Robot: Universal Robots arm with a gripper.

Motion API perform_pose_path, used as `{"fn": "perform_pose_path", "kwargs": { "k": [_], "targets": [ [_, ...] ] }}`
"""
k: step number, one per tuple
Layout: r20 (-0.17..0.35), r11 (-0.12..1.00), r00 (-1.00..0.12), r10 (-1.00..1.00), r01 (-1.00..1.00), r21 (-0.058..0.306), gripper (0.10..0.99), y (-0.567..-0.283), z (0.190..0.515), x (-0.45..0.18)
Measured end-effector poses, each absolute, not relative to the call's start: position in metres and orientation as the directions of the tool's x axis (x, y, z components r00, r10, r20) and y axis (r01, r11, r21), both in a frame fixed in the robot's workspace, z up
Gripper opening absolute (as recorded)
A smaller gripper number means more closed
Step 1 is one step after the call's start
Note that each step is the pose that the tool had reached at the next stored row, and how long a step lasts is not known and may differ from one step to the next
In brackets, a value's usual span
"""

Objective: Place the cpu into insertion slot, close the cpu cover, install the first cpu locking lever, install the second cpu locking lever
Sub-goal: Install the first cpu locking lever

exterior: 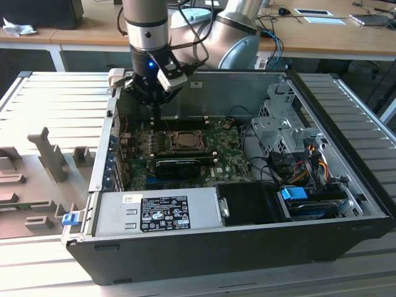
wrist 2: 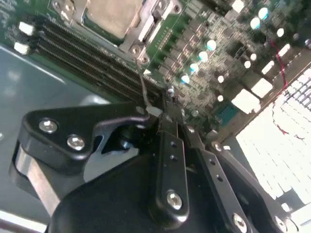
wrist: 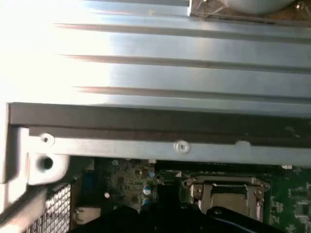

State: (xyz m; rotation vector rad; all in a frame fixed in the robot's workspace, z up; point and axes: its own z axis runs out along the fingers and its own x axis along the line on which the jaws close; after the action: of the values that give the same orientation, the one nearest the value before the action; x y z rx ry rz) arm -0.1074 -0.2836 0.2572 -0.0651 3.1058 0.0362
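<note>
**Clamping a socket lever inside the open case**

The claw [exterior: 156, 116] hung over the motherboard inside the open computer case [exterior: 235, 250]. In the second wrist view its fingertips [wrist 2: 167, 121] were pinched shut on a thin wire locking lever [wrist 2: 142, 82]. Just beyond the claw's tips lay the insertion slot [exterior: 184, 141]. The cpu [wrist 2: 114, 14] sat in it, pale face up, with the cpu cover [wrist 2: 146, 29] folded flat around it. Black memory slots [wrist 2: 82, 53] ran beside the socket, close to the claw. Well apart from the claw, the grey power supply box [exterior: 114, 213] carried a black label [exterior: 165, 215] and a small white one [exterior: 132, 199]. Their print could not be made out.
</note>
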Motion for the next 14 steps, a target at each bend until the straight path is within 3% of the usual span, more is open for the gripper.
{"fn": "perform_pose_path", "kwargs": {
  "k": [9,12,14],
  "targets": [
    [-0.035,0.999,-0.999,-0.035,-0.035,0.023,0.106,-0.284,0.247,-0.06],
    [-0.036,0.998,-0.999,-0.029,-0.031,0.062,0.106,-0.284,0.246,-0.057],
    [-0.036,0.997,-0.999,-0.013,-0.016,0.069,0.106,-0.284,0.24,-0.055]
  ]
}}
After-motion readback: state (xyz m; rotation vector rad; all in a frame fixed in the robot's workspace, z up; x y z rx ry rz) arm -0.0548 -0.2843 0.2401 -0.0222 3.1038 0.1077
